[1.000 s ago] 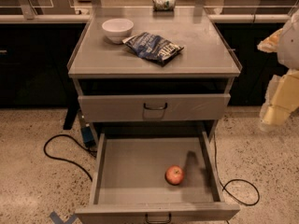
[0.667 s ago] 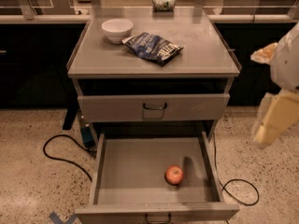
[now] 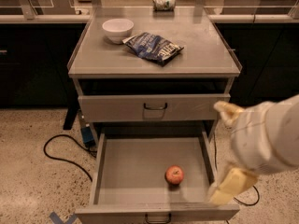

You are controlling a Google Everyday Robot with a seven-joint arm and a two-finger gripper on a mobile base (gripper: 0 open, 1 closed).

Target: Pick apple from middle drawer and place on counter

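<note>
The apple, small and red, lies on the floor of the open middle drawer, right of centre and near the front panel. The counter is the grey top of the cabinet above. My gripper, on the white arm with beige parts, hangs blurred over the drawer's right wall, to the right of the apple and apart from it. Nothing shows in the gripper.
A white bowl and a dark blue chip bag lie on the counter. A can lies at the back edge of the counter. The upper drawer front is closed. A black cable runs over the floor at the left.
My arm and gripper have swung left and down from the right edge of the view to the drawer's right side. The apple has not moved.
</note>
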